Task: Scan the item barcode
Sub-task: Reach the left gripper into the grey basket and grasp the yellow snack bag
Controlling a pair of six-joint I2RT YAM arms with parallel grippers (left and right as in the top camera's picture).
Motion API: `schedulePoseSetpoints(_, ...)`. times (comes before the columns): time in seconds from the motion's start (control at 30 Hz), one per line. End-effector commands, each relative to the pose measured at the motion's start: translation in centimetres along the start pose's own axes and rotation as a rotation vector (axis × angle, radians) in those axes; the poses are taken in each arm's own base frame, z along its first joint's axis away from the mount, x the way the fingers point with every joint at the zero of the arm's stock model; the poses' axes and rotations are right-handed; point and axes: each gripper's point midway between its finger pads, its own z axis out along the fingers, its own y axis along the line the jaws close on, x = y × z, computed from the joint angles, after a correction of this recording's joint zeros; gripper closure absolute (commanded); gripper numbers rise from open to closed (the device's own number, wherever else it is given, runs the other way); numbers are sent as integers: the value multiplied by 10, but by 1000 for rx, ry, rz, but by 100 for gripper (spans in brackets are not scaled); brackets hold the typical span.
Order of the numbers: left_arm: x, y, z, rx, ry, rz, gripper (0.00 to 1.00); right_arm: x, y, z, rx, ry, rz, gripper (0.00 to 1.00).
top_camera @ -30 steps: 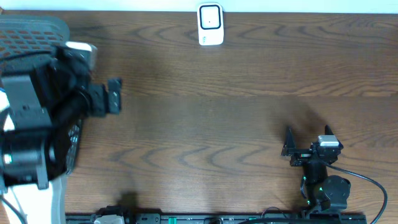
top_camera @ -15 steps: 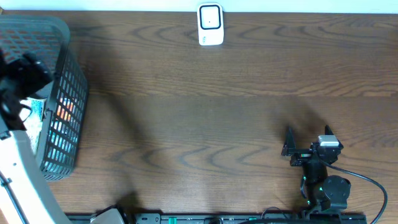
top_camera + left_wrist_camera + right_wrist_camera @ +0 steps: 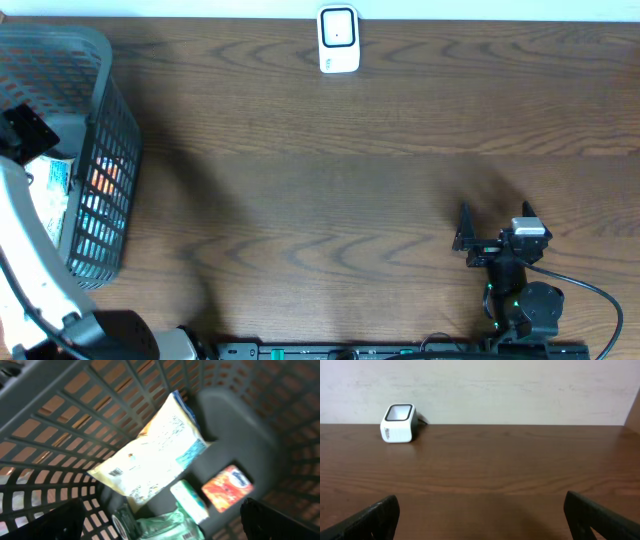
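Wood bench [image 3: 330, 200], most of it bare. Grey mesh basket [image 3: 112, 140] sits at the far left edge, with the white left arm [image 3: 30, 250] reaching over it. Right arm [image 3: 520, 300] is parked at the near right edge of the bench. Right gripper [image 3: 495, 215] has its jaws wide, nothing between them, and it points across the bench to the right of the scanner [image 3: 339, 40]. The scanner is small and white, at the far middle edge, well apart from both arms.

Left gripper [image 3: 162, 522] is above the basket's inside, jaws wide, nothing held. All items are in the basket, none lifted. Pale snack bag [image 3: 152, 452] leans on the basket wall, with a small barcode near its lower left corner. Green crinkly bag [image 3: 160, 529] lies below it, barcode showing. Orange packet [image 3: 227, 487] lies flat on the basket floor, with a small green-white box [image 3: 190, 500] just beside it.
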Motion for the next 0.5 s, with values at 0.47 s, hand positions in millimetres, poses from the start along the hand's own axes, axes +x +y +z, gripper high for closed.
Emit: schedulePoseSetpoints(0.47,31,16,98,-278,241,298,2,1,-1,0,2,1,4,1)
